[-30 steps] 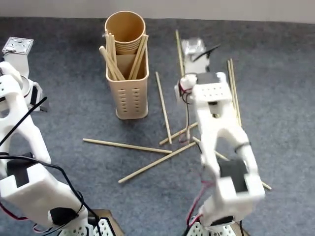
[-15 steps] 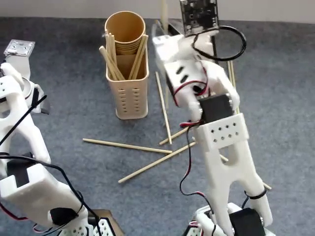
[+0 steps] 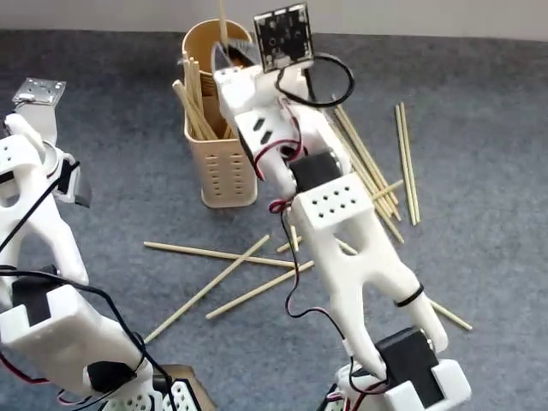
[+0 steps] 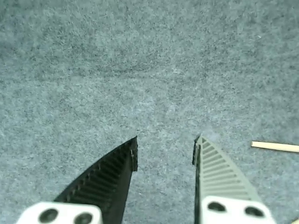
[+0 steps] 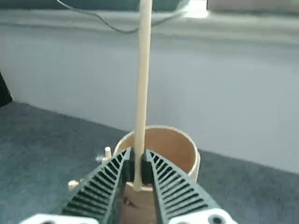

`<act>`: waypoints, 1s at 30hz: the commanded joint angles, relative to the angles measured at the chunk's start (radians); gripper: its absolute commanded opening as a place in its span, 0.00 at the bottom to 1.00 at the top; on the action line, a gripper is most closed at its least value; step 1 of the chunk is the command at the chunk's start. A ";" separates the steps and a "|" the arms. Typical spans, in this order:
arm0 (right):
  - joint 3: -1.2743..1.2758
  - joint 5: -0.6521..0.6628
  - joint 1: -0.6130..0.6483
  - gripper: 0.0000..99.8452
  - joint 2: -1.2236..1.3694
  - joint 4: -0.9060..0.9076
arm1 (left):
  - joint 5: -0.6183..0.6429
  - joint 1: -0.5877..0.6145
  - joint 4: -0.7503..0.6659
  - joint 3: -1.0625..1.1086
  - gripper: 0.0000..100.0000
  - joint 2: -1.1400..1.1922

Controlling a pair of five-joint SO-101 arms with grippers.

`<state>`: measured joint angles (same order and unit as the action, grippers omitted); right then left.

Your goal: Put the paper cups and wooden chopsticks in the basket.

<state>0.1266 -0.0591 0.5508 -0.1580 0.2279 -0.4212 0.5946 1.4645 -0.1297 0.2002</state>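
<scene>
Clamping an upright chopstick [image 5: 142, 70] by its lower end above the cup [image 5: 174, 144] with the right end effector [image 5: 138, 156], liable to topple outside if released off-centre.

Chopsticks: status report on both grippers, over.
Right gripper shut on chopstick, upright above basket. Left gripper open, empty. Loose chopsticks on carpet.
</scene>
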 commanded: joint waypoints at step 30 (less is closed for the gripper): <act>0.228 0.192 -0.081 0.17 -0.302 0.265 | -0.034 0.047 -0.026 -0.008 0.22 -0.048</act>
<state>0.5071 0.0683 0.5738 -0.3989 0.2401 -0.4242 0.6022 1.4645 -0.1297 0.2002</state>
